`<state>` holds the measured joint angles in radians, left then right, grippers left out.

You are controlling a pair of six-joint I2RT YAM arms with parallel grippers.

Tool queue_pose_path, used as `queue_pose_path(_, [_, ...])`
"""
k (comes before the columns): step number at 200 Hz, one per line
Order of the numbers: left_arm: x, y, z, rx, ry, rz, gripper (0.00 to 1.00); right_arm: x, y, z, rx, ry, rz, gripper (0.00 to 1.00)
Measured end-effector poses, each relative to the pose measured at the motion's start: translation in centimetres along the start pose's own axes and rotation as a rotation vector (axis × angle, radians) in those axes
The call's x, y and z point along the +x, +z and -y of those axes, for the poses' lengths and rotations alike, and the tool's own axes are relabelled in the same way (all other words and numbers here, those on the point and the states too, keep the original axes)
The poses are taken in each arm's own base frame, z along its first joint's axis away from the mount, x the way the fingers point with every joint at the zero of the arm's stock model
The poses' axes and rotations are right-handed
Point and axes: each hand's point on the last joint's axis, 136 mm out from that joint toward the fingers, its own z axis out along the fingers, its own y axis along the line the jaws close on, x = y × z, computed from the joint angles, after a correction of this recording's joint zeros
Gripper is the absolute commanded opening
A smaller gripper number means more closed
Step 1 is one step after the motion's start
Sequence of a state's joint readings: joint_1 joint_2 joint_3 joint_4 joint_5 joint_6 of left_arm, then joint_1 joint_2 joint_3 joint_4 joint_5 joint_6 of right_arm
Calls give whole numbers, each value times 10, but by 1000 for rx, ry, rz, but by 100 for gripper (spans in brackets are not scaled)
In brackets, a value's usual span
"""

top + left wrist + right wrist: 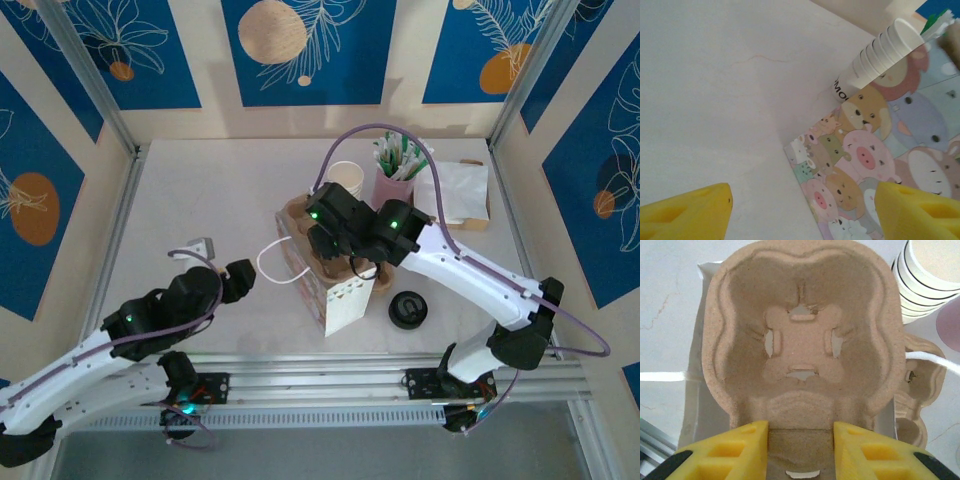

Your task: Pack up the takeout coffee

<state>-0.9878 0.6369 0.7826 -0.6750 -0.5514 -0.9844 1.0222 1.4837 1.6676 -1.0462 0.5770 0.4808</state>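
A paper bag [345, 300] printed with cartoon animals [865, 165] stands in the middle of the table, its white handle [270, 262] hanging to the left. My right gripper [322, 240] [800, 427] is shut on the centre ridge of a brown cardboard cup carrier [298, 222] [805, 330], holding it over the bag's open top; the bag's white inside [695, 390] shows around it. My left gripper [240, 278] [805, 215] is open and holds nothing, raised beside the bag's left face. A stack of white paper cups [345, 178] [880, 55] [925, 285] stands behind the bag.
A pink cup of green-and-white stirrers [395, 178] stands at the back right with a pile of white napkins [462, 190] beside it. A black lid [408, 309] lies right of the bag. Metal rails [320, 375] run along the near edge.
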Motion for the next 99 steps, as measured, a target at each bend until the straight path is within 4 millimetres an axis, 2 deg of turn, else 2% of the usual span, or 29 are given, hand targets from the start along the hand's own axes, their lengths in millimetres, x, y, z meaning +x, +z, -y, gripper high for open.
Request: queue_pose_path(99, [-1,1,3,-4,4,-5,76,5,8,-2,0,-18,-12,37])
